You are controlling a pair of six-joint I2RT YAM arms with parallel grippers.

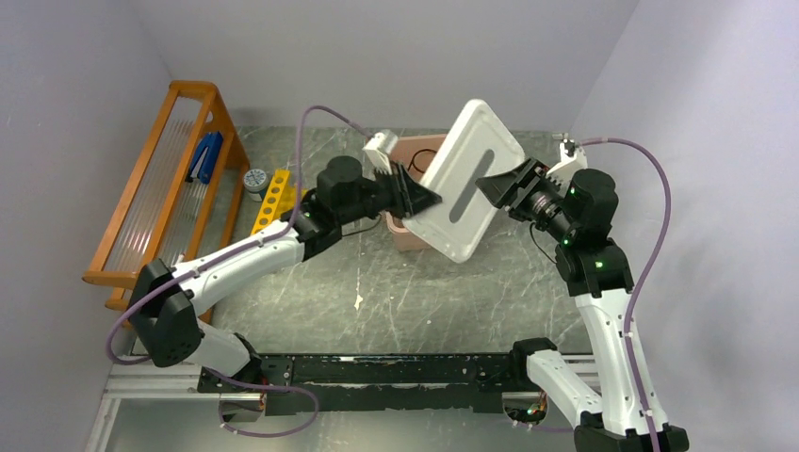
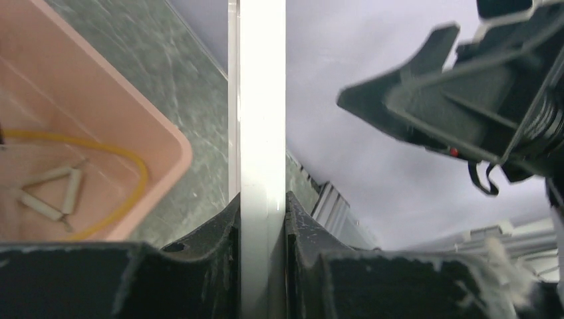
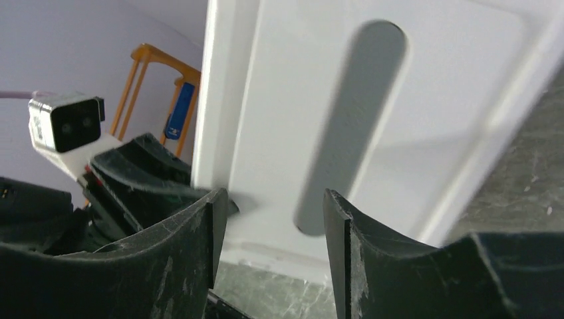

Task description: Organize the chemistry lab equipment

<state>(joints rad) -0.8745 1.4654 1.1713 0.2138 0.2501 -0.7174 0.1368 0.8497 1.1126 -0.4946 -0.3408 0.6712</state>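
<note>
Lid-handling step: left gripper (image 1: 429,200) is clamping shut on the edge of the white lid (image 1: 471,179), holding it tilted on edge over the pink tub (image 1: 405,237). The left wrist view is showing both fingers (image 2: 226,219) pressing the lid's thin rim. Right gripper (image 1: 490,185) is sitting with its jaws apart, pointing at the lid's flat face by the long slot and gripping nothing; contact with the lid is not clear. Judging the step as closing or moving the lid, with the tub open beneath it. The next move is likely calling for the right gripper to close on the opposite rim, or for the left to level the lid and line it up with the tub rim. Counting: one lid, one tub, one tan rubber tubing (image 2: 136,169) loop and one white triangle (image 2: 50,193), both lying inside the tub. One yellow tube rack (image 1: 271,200) is lying on the table well left of the tub, beside one orange wooden stand (image 1: 141,188). Tubes, brush, tongs and tripod are not showing clearly enough to count.
</note>
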